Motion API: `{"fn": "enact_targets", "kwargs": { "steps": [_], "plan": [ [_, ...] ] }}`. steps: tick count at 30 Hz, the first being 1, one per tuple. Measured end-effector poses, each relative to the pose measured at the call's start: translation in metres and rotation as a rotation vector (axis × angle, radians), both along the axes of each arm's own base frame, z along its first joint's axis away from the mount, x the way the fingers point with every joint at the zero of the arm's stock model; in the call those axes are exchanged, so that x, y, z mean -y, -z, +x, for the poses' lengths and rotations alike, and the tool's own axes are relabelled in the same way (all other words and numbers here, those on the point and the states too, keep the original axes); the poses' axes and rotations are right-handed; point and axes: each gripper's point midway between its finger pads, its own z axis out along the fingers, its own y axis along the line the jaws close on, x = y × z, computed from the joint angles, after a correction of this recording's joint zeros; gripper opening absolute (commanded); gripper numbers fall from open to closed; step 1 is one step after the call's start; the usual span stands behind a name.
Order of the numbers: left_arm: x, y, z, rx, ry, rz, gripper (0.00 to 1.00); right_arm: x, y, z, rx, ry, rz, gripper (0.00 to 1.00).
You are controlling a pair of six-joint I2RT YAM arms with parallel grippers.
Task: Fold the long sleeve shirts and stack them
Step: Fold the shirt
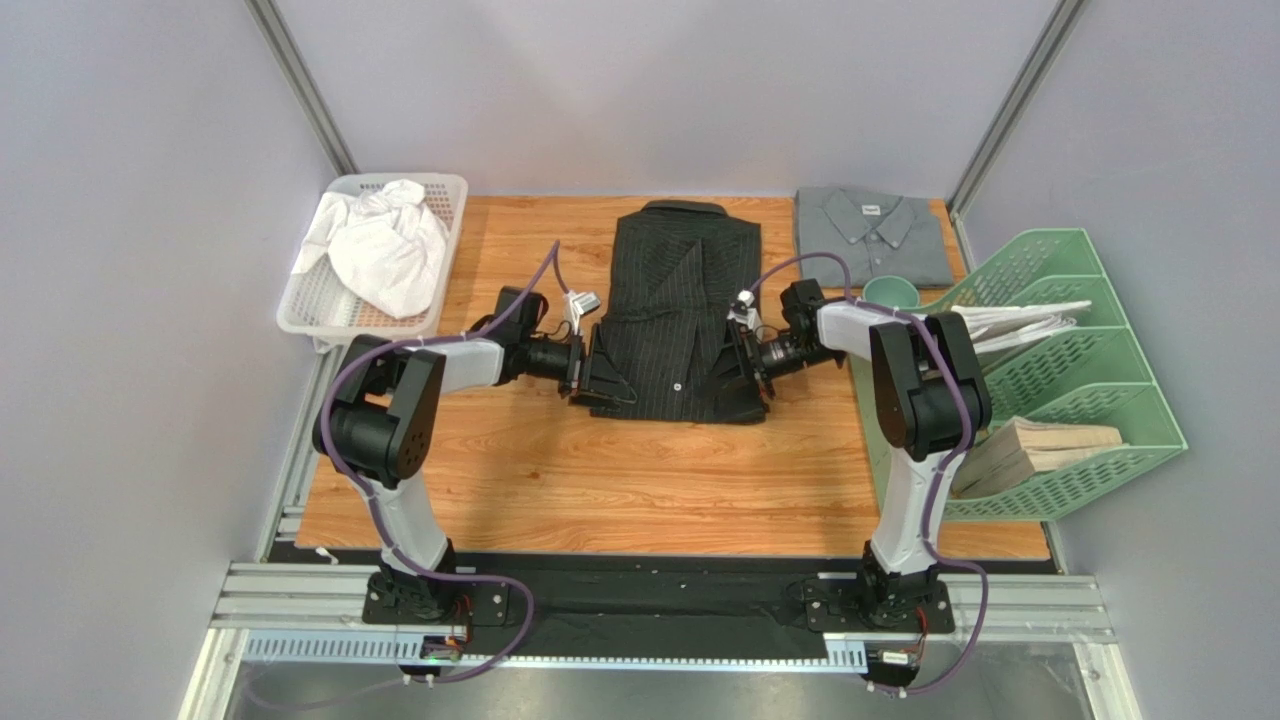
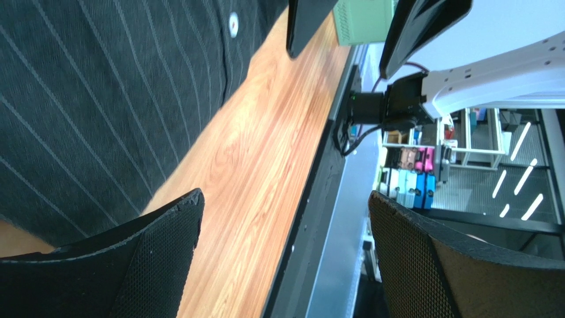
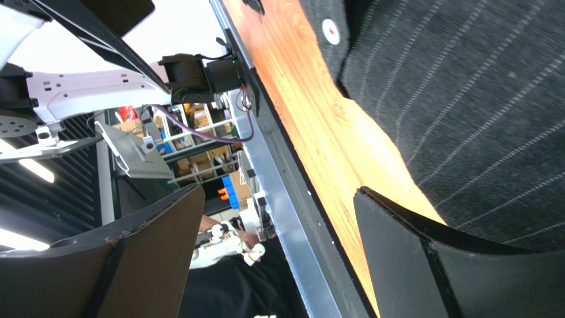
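The black pinstriped long sleeve shirt (image 1: 676, 308) lies flat in the middle of the table, collar toward the back. The grey long sleeve shirt (image 1: 875, 233) lies folded at the back right. My left gripper (image 1: 589, 368) stands open at the black shirt's left edge, near its lower corner. In the left wrist view the shirt (image 2: 99, 99) lies beside one finger (image 2: 132, 265), and nothing is between the jaws of the gripper (image 2: 285, 218). My right gripper (image 1: 751, 360) stands open at the shirt's right edge. In the right wrist view the striped cloth (image 3: 464, 99) sits behind one finger (image 3: 411, 265), and the gripper (image 3: 278, 199) holds nothing.
A white basket (image 1: 443, 195) holding a white cloth (image 1: 376, 248) stands at the back left. A green file rack (image 1: 1112, 405) with papers and a green cup (image 1: 887, 293) take up the right side. Bare wood table (image 1: 631, 480) lies between the shirt and the arm bases.
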Motion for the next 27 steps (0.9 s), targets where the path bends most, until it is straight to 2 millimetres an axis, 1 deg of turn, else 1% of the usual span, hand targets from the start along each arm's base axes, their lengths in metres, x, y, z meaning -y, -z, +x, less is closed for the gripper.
{"fn": "enact_targets", "kwargs": {
  "steps": [3,5,6,8,10,12,15,17,19,21,22,24,25,27],
  "plan": [
    [0.004,-0.009,0.013,0.033,-0.002,-0.010,0.93,0.000,-0.004,0.003,0.013,-0.014,0.000,0.89],
    [0.007,-0.011,0.024,0.054,-0.007,-0.009,0.92,0.001,0.001,0.005,0.016,-0.018,-0.014,0.88],
    [0.009,-0.010,0.033,0.063,-0.014,-0.003,0.92,0.003,0.005,0.006,0.014,-0.019,-0.023,0.87],
    [0.011,-0.001,0.045,0.062,-0.028,0.014,0.92,0.007,0.019,0.007,0.004,-0.018,-0.049,0.85],
    [0.012,0.019,0.052,0.030,-0.045,0.045,0.90,0.013,0.035,0.007,-0.026,-0.015,-0.079,0.84],
    [0.010,0.039,0.048,-0.040,-0.049,0.070,0.88,0.016,0.037,0.006,-0.021,-0.021,-0.068,0.83],
    [0.008,0.038,0.043,-0.059,-0.033,0.057,0.88,0.018,0.037,0.005,-0.014,-0.035,-0.083,0.82],
    [0.006,0.037,0.035,-0.065,-0.025,0.061,0.88,0.020,0.035,0.002,-0.014,-0.053,-0.095,0.81],
    [0.002,0.034,0.022,-0.071,-0.015,0.067,0.89,0.022,0.029,0.000,-0.018,-0.072,-0.098,0.81],
    [0.000,0.021,0.012,-0.067,-0.007,0.069,0.89,0.022,0.019,0.001,-0.016,-0.084,-0.093,0.81],
    [0.000,0.014,0.011,-0.049,-0.004,0.063,0.89,0.021,0.011,0.003,-0.005,-0.086,-0.086,0.80],
    [0.005,-0.009,0.017,0.021,0.008,0.043,0.88,0.018,-0.005,0.012,0.039,-0.083,-0.071,0.78],
    [0.009,-0.020,0.024,0.066,0.014,0.031,0.88,0.017,-0.012,0.017,0.058,-0.078,-0.067,0.77],
    [0.018,-0.038,0.042,0.143,0.021,0.017,0.87,0.013,-0.025,0.032,0.113,-0.062,-0.058,0.69]
  ]
}}
